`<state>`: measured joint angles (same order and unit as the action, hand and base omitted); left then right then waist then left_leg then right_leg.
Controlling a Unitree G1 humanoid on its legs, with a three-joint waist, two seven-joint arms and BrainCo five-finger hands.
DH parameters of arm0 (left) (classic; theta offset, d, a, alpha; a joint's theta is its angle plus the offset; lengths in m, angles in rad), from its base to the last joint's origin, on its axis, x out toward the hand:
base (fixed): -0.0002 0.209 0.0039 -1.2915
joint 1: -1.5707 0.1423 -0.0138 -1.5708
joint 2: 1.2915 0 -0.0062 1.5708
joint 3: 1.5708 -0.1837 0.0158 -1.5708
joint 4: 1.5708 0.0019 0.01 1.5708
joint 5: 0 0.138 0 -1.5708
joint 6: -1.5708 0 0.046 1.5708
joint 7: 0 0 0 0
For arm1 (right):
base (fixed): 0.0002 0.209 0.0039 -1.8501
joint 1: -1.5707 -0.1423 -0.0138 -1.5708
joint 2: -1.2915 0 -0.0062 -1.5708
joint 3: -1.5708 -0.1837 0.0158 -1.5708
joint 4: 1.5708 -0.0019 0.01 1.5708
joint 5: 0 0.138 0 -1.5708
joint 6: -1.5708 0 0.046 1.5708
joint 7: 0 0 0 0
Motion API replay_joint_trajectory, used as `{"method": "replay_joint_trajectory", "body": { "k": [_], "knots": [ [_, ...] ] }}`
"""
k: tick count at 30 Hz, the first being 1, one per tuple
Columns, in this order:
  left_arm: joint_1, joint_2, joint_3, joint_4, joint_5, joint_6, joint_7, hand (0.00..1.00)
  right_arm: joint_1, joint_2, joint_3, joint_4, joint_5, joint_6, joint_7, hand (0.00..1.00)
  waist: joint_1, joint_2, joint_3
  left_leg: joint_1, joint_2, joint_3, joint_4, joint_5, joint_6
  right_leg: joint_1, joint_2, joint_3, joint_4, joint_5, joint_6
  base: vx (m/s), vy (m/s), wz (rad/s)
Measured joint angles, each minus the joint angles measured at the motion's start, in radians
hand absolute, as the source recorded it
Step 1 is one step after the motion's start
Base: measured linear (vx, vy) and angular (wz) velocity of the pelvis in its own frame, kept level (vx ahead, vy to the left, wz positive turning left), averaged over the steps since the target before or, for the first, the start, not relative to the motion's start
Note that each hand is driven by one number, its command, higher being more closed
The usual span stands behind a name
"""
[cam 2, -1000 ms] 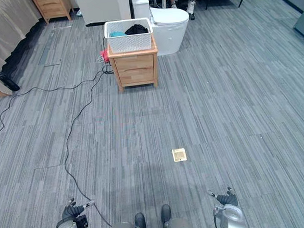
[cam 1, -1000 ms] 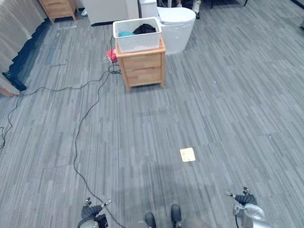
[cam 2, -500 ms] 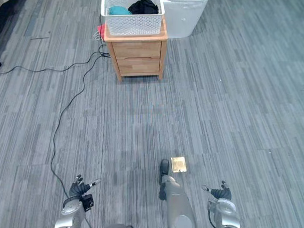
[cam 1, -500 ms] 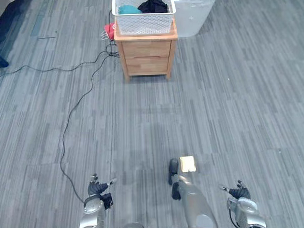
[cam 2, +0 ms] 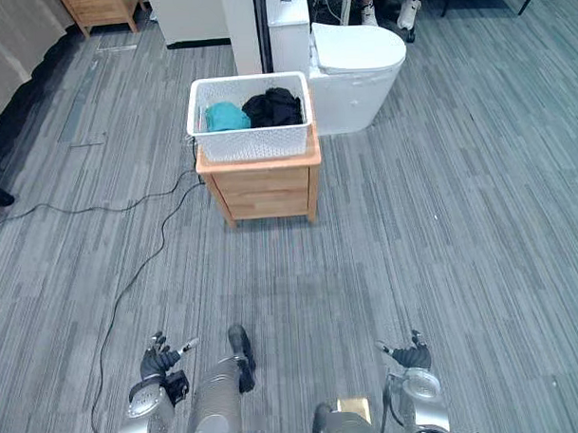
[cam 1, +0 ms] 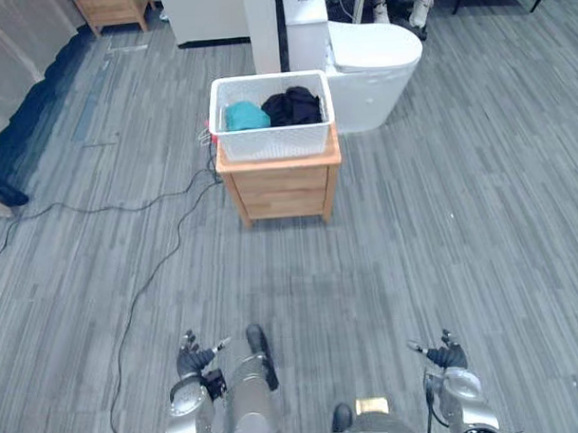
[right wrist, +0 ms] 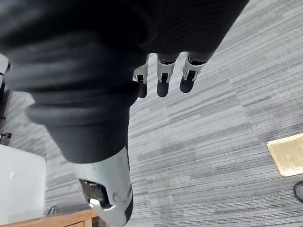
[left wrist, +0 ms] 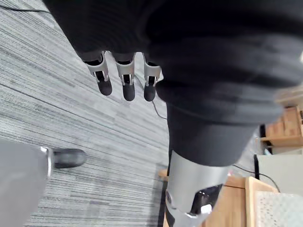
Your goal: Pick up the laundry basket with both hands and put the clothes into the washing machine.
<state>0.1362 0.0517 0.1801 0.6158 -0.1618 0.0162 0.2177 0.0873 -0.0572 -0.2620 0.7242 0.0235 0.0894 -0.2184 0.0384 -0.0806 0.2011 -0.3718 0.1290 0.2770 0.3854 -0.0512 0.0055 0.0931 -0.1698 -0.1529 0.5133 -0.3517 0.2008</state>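
The white laundry basket of clothes sits on a wooden nightstand at 12 o'clock, well apart. The left hand and right hand hang relaxed and empty, apparently for the walk-up.

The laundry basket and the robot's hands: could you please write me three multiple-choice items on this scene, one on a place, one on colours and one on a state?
1. Where does the laundry basket stand?
A on a chair; B on the wooden cabinet; C on a windowsill.
2. What colours are the clothes in it?
A red and yellow; B all white; C teal and black.
3. How are the left hand and the right hand?
A both open, holding nothing; B both shut on the basket; C one shut on a garment.

Answers: B, the basket sits on the cabinet's top. C, a teal garment lies beside a black garment. A, both hands' fingers are straight over the floor, far from the basket.
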Motion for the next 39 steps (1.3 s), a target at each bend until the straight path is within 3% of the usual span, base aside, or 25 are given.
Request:
{"method": "replay_joint_trajectory", "body": {
  "k": [2,3,4,7,8,9,11,12,13,14,15,16,17,19,20,22,23,25,26,30,39],
  "knots": [
    [-0.002,0.017,-0.026,0.014,0.003,0.004,0.0,0.0,0.003,0.034,0.01,0.004,-0.007,0.0,0.003,0.0,-0.019,-0.032,0.001,0.088,-0.051,0.016,0.008,-0.083,0.036,-0.175,-0.087,0.025,0.422,0.106,-0.023,0.72,0.272,0.09],
    [0.001,0.017,-0.036,0.014,0.007,0.009,0.002,0.0,-0.006,0.038,0.033,0.006,-0.012,0.0,0.005,0.0,-0.025,-0.017,0.01,0.185,-0.054,0.023,-0.01,-0.122,0.039,-0.246,-0.085,0.015,0.543,0.083,-0.064,0.69,0.195,-0.06],
    [0.001,0.018,-0.04,0.014,0.007,0.008,0.002,0.0,-0.007,0.038,0.04,0.004,-0.016,-0.001,0.005,0.0,-0.025,-0.006,0.015,0.23,-0.053,0.028,-0.031,-0.131,0.036,-0.269,-0.076,0.007,0.549,0.074,-0.08,0.55,0.128,-0.17],
    [-0.012,0.042,-0.055,0.015,0.007,0.006,0.001,0.0,-0.021,0.037,0.054,-0.005,-0.025,-0.006,0.006,0.0,-0.039,0.019,0.02,0.372,-0.053,0.038,-0.14,-0.145,0.027,-0.403,-0.035,-0.08,0.373,0.05,-0.112,0.49,0.058,0.0],
    [-0.034,0.053,-0.054,0.028,0.007,0.006,0.001,0.0,-0.035,0.032,0.055,0.001,-0.026,-0.005,0.006,0.0,-0.053,0.022,0.025,0.412,-0.051,0.034,-0.175,-0.147,0.021,-0.443,-0.015,-0.12,0.176,0.063,-0.119,0.51,-0.016,0.25],
    [-0.054,0.058,-0.052,0.051,0.008,0.007,0.001,0.0,-0.042,0.022,0.055,0.006,-0.026,-0.004,0.006,0.0,-0.067,0.024,0.03,0.451,-0.047,0.036,-0.205,-0.147,0.018,-0.449,0.014,-0.135,-0.073,0.136,-0.128,0.51,-0.016,0.32],
    [-0.067,0.073,-0.052,0.078,0.019,0.007,0.001,0.0,-0.036,0.009,0.053,0.008,-0.026,-0.004,0.006,0.0,-0.088,0.006,0.03,0.522,-0.063,0.039,-0.243,-0.161,-0.028,-0.45,0.032,-0.115,-0.356,0.293,-0.107,0.55,-0.095,0.37],
    [-0.067,0.078,-0.054,0.089,0.023,0.007,0.001,0.0,-0.02,-0.002,0.054,0.01,-0.03,0.0,0.006,0.0,-0.089,-0.026,0.028,0.576,-0.075,0.033,-0.242,-0.2,-0.076,-0.452,0.029,-0.069,-0.364,0.386,-0.144,0.68,-0.153,0.35],
    [-0.066,0.074,-0.054,0.095,0.027,0.008,0.001,0.0,-0.012,-0.009,0.054,0.015,-0.033,0.0,0.006,0.0,-0.092,-0.02,0.027,0.597,-0.071,0.026,-0.238,-0.213,-0.088,-0.453,0.036,-0.052,-0.329,0.45,-0.171,0.61,-0.198,0.2],
    [-0.064,0.069,-0.055,0.1,0.031,0.008,0.001,0.0,-0.005,-0.013,0.054,0.016,-0.034,0.001,0.007,0.0,-0.091,-0.011,0.022,0.603,-0.041,0.02,-0.185,-0.218,-0.096,-0.475,0.052,-0.028,-0.243,0.473,-0.195,0.52,-0.195,0.05],
    [-0.064,0.068,-0.055,0.1,0.039,0.007,0.001,0.0,-0.006,-0.012,0.055,0.012,-0.034,0.002,0.009,0.0,-0.088,-0.006,0.024,0.585,-0.027,0.02,-0.123,-0.218,-0.096,-0.482,0.056,-0.032,-0.208,0.44,-0.211,0.59,-0.257,-0.04],
    [-0.065,0.056,-0.049,0.095,0.039,0.007,0.001,0.0,0.001,-0.01,0.054,-0.018,-0.034,0.003,0.014,0.0,-0.088,0.018,0.037,0.512,0.043,0.006,0.079,-0.211,-0.107,-0.46,0.08,-0.048,-0.178,0.391,-0.228,0.54,-0.27,0.02],
    [-0.06,0.025,-0.022,0.075,0.04,0.007,0.0,0.0,0.018,-0.011,0.053,-0.059,-0.034,0.004,0.021,0.0,-0.088,0.047,0.047,0.421,0.122,-0.034,0.332,-0.138,-0.125,-0.419,0.114,-0.072,-0.155,0.346,-0.256,0.52,-0.25,-0.02],
    [-0.026,-0.011,-0.009,0.045,0.04,0.008,-0.001,0.0,0.031,-0.006,0.056,-0.112,-0.034,0.004,0.024,0.0,-0.074,0.072,0.049,0.311,0.221,-0.072,0.629,-0.038,-0.118,-0.334,0.169,-0.074,-0.147,0.288,-0.289,0.58,-0.201,-0.27],
    [-0.006,-0.019,-0.014,0.02,0.042,0.01,-0.003,0.0,0.03,0.004,0.067,-0.157,-0.034,0.0,0.02,0.0,-0.064,0.054,0.048,0.237,0.239,-0.054,0.743,-0.096,-0.105,-0.268,0.175,-0.055,-0.157,0.25,-0.299,0.6,-0.154,-0.45],
    [0.003,-0.026,-0.015,-0.018,0.045,0.01,-0.003,0.0,0.031,0.011,0.068,-0.184,-0.034,-0.001,0.016,0.0,-0.047,0.045,0.039,0.192,0.232,0.019,0.599,-0.151,-0.091,-0.214,0.176,-0.036,-0.22,0.247,-0.294,0.42,-0.073,-0.27],
    [0.004,-0.029,-0.014,-0.039,0.047,0.009,-0.002,0.0,0.033,0.012,0.069,-0.199,-0.034,0.0,0.016,0.0,-0.047,0.05,0.036,0.189,0.209,0.037,0.442,-0.174,-0.089,-0.194,0.175,-0.035,-0.243,0.248,-0.288,0.38,-0.002,-0.13],
    [0.003,-0.035,-0.013,-0.048,0.047,0.015,0.001,0.0,0.031,0.006,0.065,-0.207,-0.034,-0.001,0.015,0.0,-0.04,0.073,0.024,0.21,0.15,0.021,0.161,-0.159,-0.099,-0.189,0.178,-0.028,-0.252,0.246,-0.278,0.38,0.088,-0.15],
    [0.002,-0.041,-0.012,-0.048,0.047,0.016,0.001,0.0,0.033,0.008,0.049,-0.22,-0.034,0.001,0.006,0.0,-0.035,0.099,0.022,0.241,0.128,0.015,-0.002,-0.1,-0.093,-0.188,0.191,-0.027,-0.246,0.237,-0.264,0.3,0.137,-0.07],
    [-0.001,-0.032,0.001,-0.059,0.047,0.017,0.001,0.0,0.056,0.029,0.042,-0.284,-0.035,0.002,0.002,0.0,-0.023,0.069,0.004,0.296,0.058,0.035,-0.109,-0.093,-0.086,-0.183,0.138,-0.013,-0.243,0.209,-0.213,0.19,0.106,0.08],
    [0.022,-0.005,0.059,-0.073,0.047,0.016,0.003,0.0,0.044,0.014,0.06,-0.348,-0.063,-0.001,0.003,0.0,-0.022,0.069,-0.018,0.337,-0.007,0.049,-0.212,-0.068,-0.062,-0.163,0.108,0.003,-0.306,0.227,-0.179,0.05,0.061,-0.01]
  ]
}}
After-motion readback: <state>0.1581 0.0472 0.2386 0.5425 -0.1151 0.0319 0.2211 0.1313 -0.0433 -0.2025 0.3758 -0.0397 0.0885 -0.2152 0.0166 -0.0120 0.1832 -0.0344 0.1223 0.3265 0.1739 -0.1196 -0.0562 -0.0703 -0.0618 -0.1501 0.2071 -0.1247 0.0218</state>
